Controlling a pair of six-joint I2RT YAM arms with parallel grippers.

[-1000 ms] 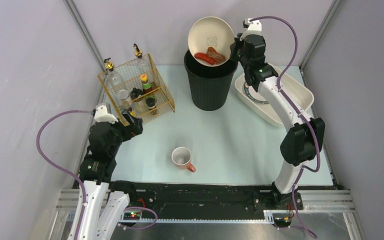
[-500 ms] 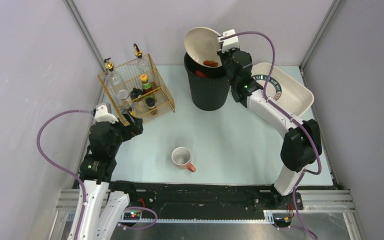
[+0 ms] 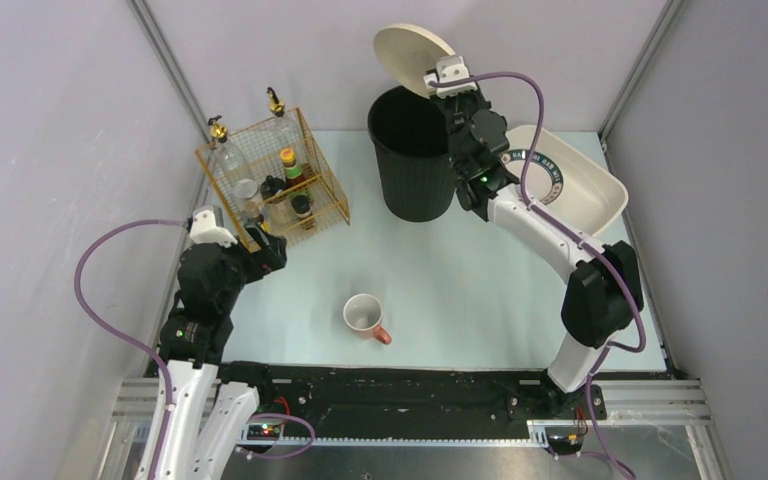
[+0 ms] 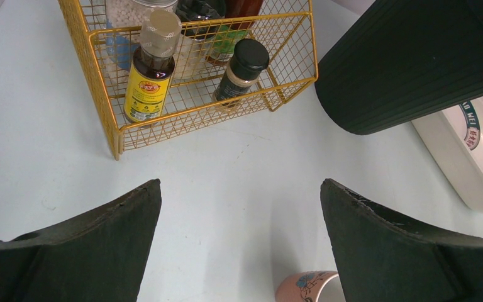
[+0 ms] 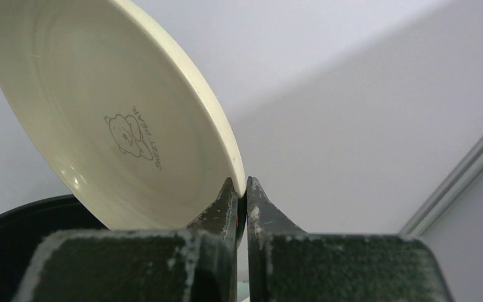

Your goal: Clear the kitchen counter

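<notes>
The plate (image 3: 412,55) has tipped steeper over the bin (image 3: 415,180), right jaws clenching its rim; left jaws wide.

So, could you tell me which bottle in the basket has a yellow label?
The grey-capped bottle in the basket's corner; the jar beside it is black-capped.

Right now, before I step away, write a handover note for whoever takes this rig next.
Left gripper: open, empty, above the kitchen counter near the wire bottle rack.
Right gripper: shut on the rim of the cream plate, tipped over the black bin.
Done: plate looks empty.
Left: stow the plate, probably in the white basin; pink mug sits on the counter.
</notes>
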